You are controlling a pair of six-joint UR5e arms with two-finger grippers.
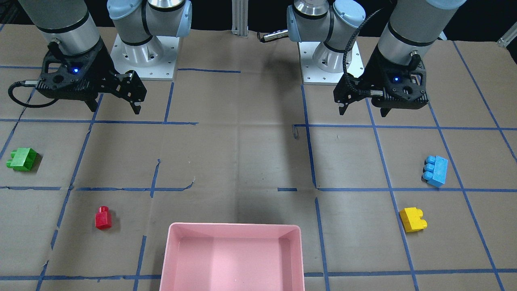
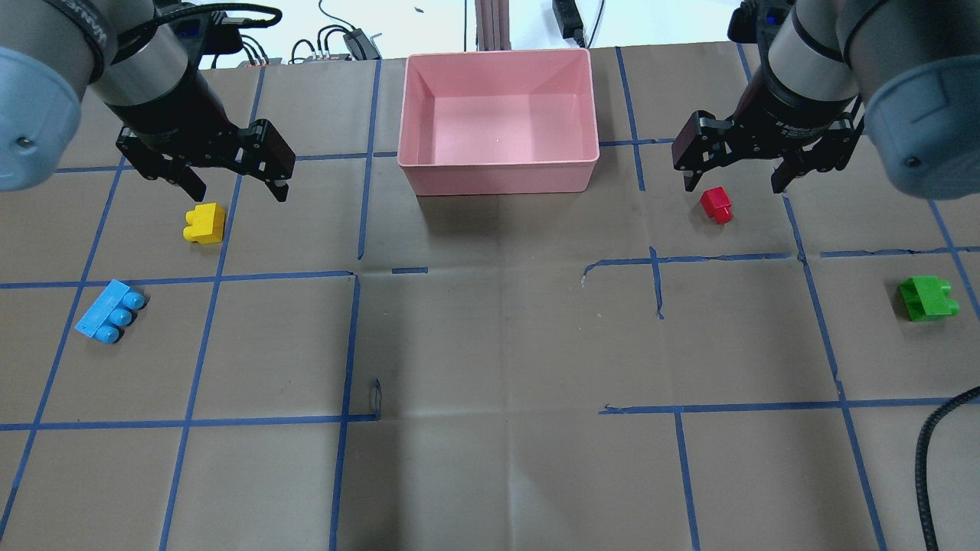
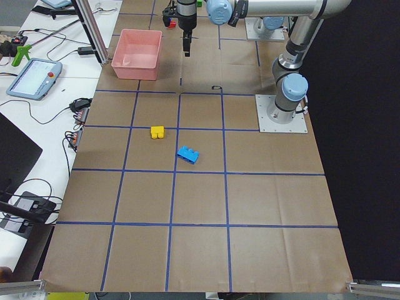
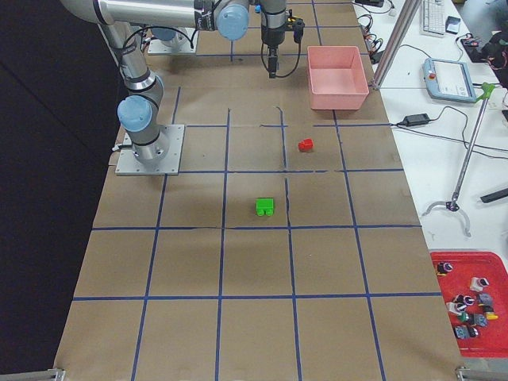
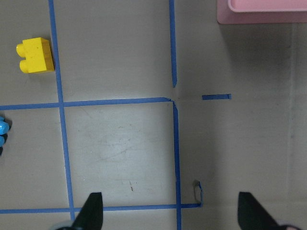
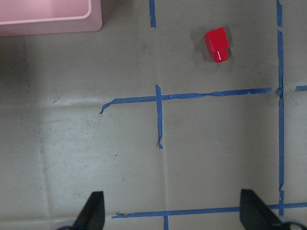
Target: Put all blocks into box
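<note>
The pink box (image 2: 498,174) stands empty at the table's far middle edge; it also shows in the front view (image 1: 234,227). My left gripper (image 2: 237,187) hangs open and empty above the table, just behind the yellow two-stud block (image 2: 204,223). The light-blue three-stud block (image 2: 109,312) lies nearer, to its left. My right gripper (image 2: 735,184) hangs open and empty above the small red block (image 2: 717,205). The green two-stud block (image 2: 926,298) lies further right. The left wrist view shows the yellow block (image 5: 36,55); the right wrist view shows the red block (image 6: 217,44).
Brown paper with a blue tape grid (image 2: 352,344) covers the table. The two arm base plates (image 1: 141,52) (image 1: 329,60) sit on the robot's side. A black cable (image 2: 938,436) loops in at the near right edge.
</note>
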